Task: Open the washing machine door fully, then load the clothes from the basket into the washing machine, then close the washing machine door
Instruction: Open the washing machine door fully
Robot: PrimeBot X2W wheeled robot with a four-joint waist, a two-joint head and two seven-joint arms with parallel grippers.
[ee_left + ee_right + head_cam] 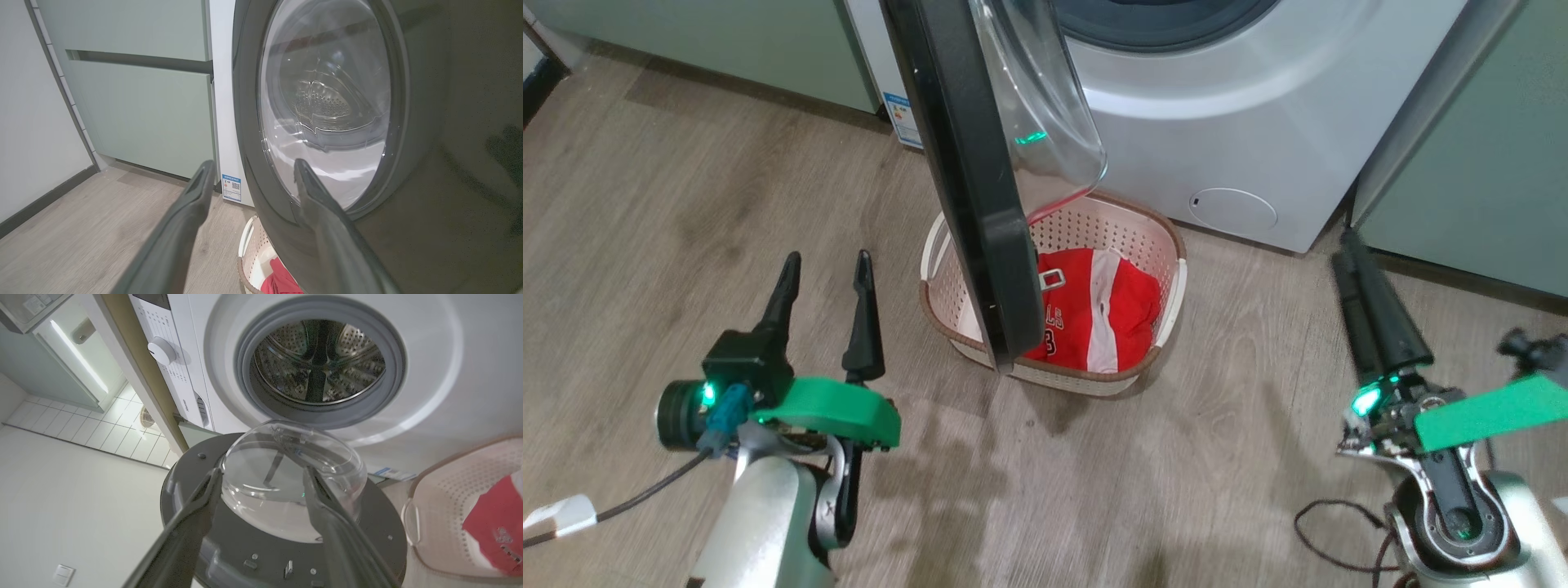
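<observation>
Fingers on my left gripper (825,261) are spread wide with nothing between them. It's parked left of the door (964,163), clear of it. Right gripper (1346,245) fingers are also apart in the wrist view, empty, off to the right of the basket (1094,233).

Door: glossy black rim, clear bulging bowl (1045,106). It stands open, edge-on in my head view, its plane running from the washer (1258,147) out toward me, bowl facing my right. Its lower edge overlaps the basket's left side.

Drum (318,363) mouth is exposed, with a grey gasket (245,375) round it.

Basket sits on the floor (686,204) just in front of the washer. Clothes (1094,314) lie inside it: red, white stripe running near-to-far, white lettering left of the stripe.
</observation>
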